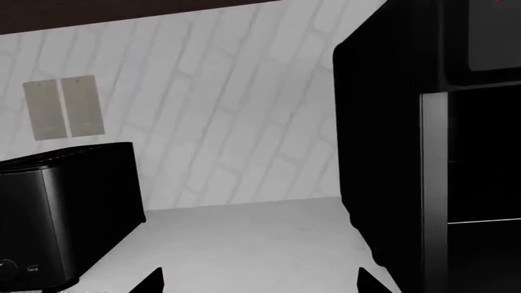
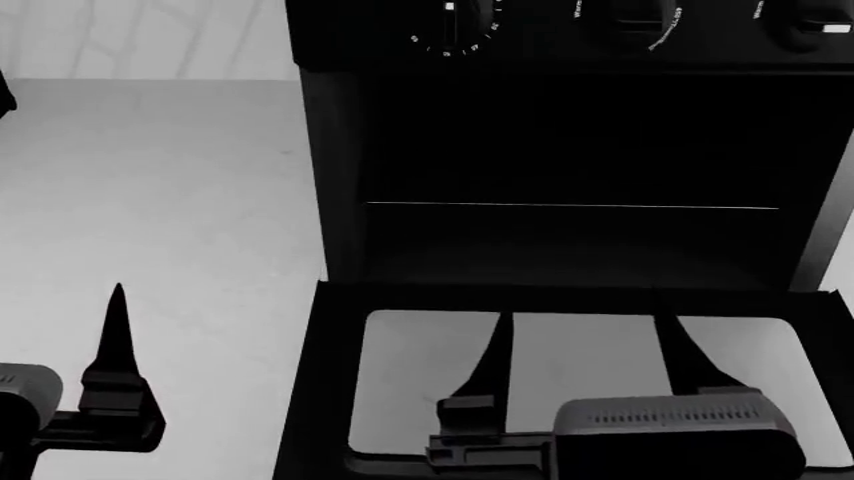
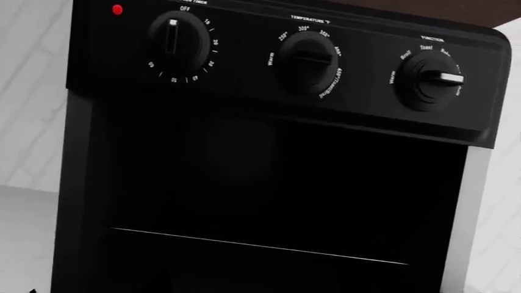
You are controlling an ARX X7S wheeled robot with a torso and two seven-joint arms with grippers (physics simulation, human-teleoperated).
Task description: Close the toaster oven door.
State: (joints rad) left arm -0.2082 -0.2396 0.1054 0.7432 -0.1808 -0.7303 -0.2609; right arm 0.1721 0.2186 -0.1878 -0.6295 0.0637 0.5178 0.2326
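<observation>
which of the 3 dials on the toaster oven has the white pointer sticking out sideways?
The FUNCTION dial, farthest from the red light. Its white pointer lies sideways; the timer dial has an upright mark, and the middle temperature dial shows no white pointer.

A kitchen: a toaster oven (image 3: 277, 152) and black toaster (image 1: 61, 213) sit on a white counter (image 2: 147, 200) against a tiled wall (image 1: 219, 110)

One toaster oven (image 2: 574, 150) stands ahead of the right hand (image 2: 587, 345), with one door (image 2: 400, 300) hanging open, three round dials (image 3: 305, 62) and one red light (image 3: 117, 10). One black toaster (image 1: 65, 213) sits near the left hand (image 2: 118, 340). Two wall plates (image 1: 63, 107) show. Two hands are in view.
</observation>
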